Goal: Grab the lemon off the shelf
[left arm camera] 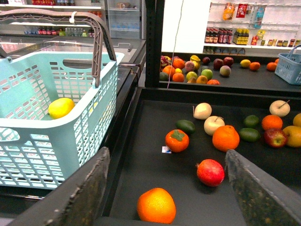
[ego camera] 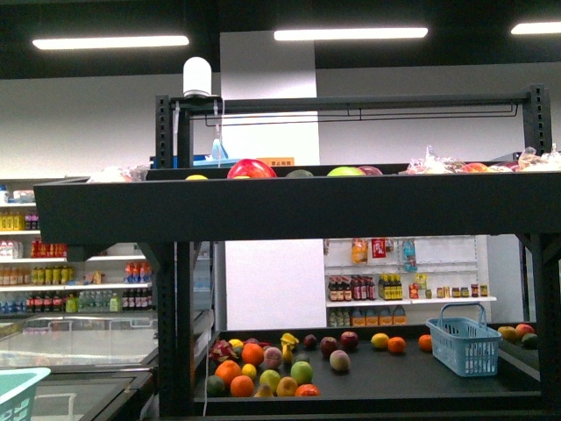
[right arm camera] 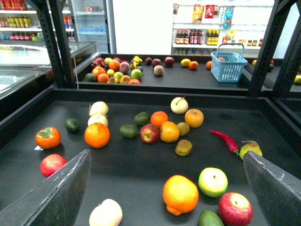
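A plain bright-yellow lemon [left arm camera: 61, 107] lies inside a teal plastic basket [left arm camera: 28, 141] that stands beside the shelf's black tray [left arm camera: 141, 155]. My left gripper [left arm camera: 169, 188] is open and empty over that tray, with an orange [left arm camera: 156, 205] between its fingers and a red fruit [left arm camera: 210, 172] just beyond. My right gripper [right arm camera: 171, 188] is open and empty above the same kind of tray [right arm camera: 141, 174], over an orange [right arm camera: 180, 194] and a green apple [right arm camera: 212, 181]. The front view shows the shelf's upper tray [ego camera: 298, 206]; neither arm is in it.
Loose oranges, apples, avocados, pears and a red chilli [right arm camera: 225, 140] lie across the tray. A farther tray holds more fruit and a blue basket [right arm camera: 229, 66]. Black frame posts [right arm camera: 59, 42] stand at the tray's corners. Bottle shelving is at the back.
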You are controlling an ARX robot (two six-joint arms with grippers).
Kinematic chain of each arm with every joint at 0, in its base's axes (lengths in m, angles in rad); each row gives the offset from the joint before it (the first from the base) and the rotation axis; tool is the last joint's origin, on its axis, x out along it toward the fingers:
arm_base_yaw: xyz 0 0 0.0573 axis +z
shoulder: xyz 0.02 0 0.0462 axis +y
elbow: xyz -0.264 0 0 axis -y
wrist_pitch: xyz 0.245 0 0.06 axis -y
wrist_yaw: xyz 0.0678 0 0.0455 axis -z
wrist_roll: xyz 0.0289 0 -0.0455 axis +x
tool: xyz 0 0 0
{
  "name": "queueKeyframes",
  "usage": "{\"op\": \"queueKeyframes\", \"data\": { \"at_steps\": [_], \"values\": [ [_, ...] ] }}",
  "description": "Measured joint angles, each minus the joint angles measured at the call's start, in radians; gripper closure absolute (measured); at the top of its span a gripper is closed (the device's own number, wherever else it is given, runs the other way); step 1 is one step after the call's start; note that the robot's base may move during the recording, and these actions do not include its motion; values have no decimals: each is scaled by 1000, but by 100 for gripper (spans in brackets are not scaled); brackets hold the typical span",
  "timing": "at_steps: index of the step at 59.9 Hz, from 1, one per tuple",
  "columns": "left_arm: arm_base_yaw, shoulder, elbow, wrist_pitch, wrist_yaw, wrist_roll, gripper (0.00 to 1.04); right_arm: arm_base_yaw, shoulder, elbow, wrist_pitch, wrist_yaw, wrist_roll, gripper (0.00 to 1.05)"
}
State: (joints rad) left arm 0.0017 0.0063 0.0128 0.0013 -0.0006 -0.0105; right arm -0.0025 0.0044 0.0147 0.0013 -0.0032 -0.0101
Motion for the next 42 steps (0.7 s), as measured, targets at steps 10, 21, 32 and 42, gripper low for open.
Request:
{"op": "queueKeyframes", "data": {
  "at_steps": [10, 21, 32, 42],
  "values": [
    [0, 0, 0, 0, 0, 2, 8, 0, 0, 0, 0, 0, 0, 7],
    [0, 0, 0, 0, 0, 2, 8, 0, 0, 0, 0, 0, 0, 7],
    [0, 0, 0, 0, 0, 2, 8, 0, 0, 0, 0, 0, 0, 7],
    [0, 0, 0, 0, 0, 2, 8, 0, 0, 0, 0, 0, 0, 7]
  ]
}}
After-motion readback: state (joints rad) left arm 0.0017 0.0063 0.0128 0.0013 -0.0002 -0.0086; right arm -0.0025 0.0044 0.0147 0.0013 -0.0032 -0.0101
